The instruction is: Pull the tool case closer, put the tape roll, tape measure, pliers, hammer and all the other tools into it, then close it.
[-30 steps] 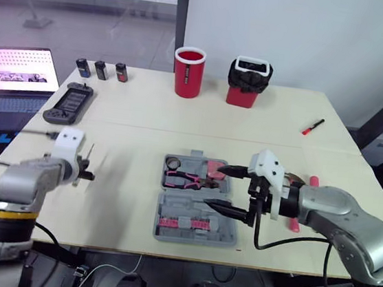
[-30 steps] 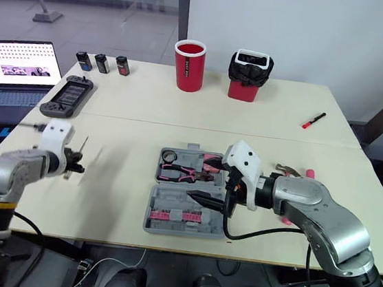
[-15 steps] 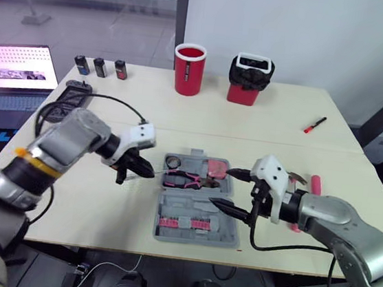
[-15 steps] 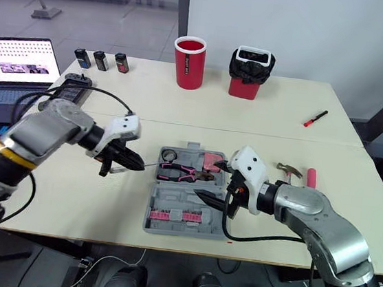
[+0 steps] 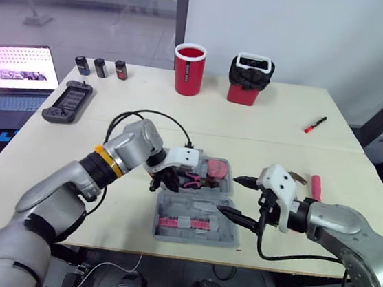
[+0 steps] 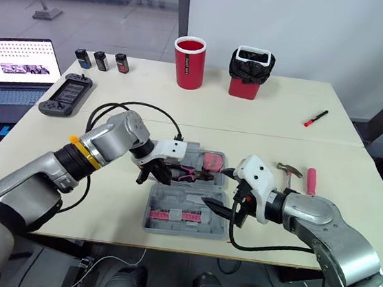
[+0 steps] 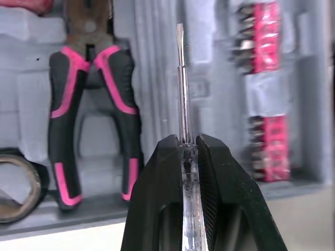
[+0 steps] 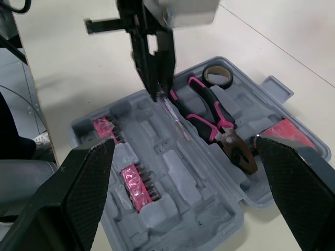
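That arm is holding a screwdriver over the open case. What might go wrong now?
The screwdriver, pinched in the left gripper, hangs close beside the pliers. Dropped askew, it might land on them and block the lid. The open right gripper hovers by the tool case, so the arms might bump.

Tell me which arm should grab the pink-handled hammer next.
Right: the open right gripper hangs near the pink-handled hammer, while the left gripper is shut on a clear-handled screwdriver over the grey plastic tool case.
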Tool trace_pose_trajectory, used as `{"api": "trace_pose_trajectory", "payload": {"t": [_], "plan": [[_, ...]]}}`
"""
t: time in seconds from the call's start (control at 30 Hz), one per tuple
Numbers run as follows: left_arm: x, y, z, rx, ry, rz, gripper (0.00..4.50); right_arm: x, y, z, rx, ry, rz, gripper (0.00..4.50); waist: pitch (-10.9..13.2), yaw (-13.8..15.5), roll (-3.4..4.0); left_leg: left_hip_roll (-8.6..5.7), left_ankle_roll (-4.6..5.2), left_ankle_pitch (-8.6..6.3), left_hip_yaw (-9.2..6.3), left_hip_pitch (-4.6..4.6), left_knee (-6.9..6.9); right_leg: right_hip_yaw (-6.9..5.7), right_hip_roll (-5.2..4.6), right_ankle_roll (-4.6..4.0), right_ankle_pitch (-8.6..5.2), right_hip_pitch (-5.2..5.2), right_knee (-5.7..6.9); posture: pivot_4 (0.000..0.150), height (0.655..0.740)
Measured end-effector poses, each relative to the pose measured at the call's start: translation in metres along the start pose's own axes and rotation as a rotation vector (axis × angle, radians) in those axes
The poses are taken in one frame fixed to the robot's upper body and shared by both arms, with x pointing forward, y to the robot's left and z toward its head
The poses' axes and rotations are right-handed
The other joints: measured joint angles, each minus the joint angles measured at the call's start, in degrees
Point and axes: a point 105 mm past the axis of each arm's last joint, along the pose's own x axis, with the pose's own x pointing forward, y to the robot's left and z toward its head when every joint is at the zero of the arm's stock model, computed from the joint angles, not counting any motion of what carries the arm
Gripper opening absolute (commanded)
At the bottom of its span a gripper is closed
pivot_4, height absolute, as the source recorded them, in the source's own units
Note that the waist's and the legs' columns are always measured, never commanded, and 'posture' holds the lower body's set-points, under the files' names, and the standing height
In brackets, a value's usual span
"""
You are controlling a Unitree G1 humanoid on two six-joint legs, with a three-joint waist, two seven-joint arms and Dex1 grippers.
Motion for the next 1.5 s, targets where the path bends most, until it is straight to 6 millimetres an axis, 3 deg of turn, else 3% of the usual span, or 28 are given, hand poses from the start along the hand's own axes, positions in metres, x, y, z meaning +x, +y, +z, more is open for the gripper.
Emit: {"api": "trace_pose_trajectory", "payload": {"t": [0.1,0.33,0.6,1.23,1.47,1.5], "plan": [[0.015,-0.003,0.006,0.02,-0.014,-0.003,0.06,-0.002,-0.002,0.0,0.003,-0.001,-0.019,4.5,0.0,0.09,-0.01,-0.03,0.0,0.0,0.03,-0.03,0.07,0.02,-0.04,0.0,0.0,0.02,0.0,0.15,0.7387],[0.027,-0.008,0.018,0.043,-0.03,-0.005,0.06,-0.004,-0.001,-0.001,0.005,0.001,-0.038,4.5,0.0,0.07,0.0,-0.03,0.0,0.0,0.01,0.02,0.09,0.01,-0.03,0.0,0.0,0.02,0.15,0.15,0.7387],[0.037,-0.01,0.018,0.035,-0.018,0.02,0.06,-0.004,-0.001,-0.002,0.013,0.01,-0.048,4.5,0.0,0.01,0.0,-0.03,0.01,0.01,0.01,0.05,0.18,0.02,-0.02,0.0,0.01,0.04,0.25,0.15,0.7387],[0.037,-0.007,0.019,0.05,-0.008,0.047,0.06,-0.004,0.0,-0.002,0.021,0.01,-0.044,4.5,0.0,0.02,0.0,-0.03,0.01,0.01,0.0,0.06,0.31,0.02,-0.02,0.0,0.01,0.09,0.28,0.15,0.7387],[0.036,-0.009,0.024,0.084,-0.021,0.045,3.23,-0.004,0.0,-0.002,0.022,0.009,-0.043,4.5,0.0,0.05,0.0,-0.03,0.01,0.01,-0.01,0.06,0.4,0.02,-0.02,0.0,0.01,0.15,0.3,0.15,0.7387],[0.035,-0.008,0.025,0.088,-0.022,0.059,3.23,-0.004,0.0,-0.002,0.023,0.008,-0.042,4.5,0.0,0.06,0.01,-0.03,0.01,0.01,-0.01,0.06,0.44,0.02,-0.02,0.0,0.01,0.17,0.3,0.15,0.7387]]}}
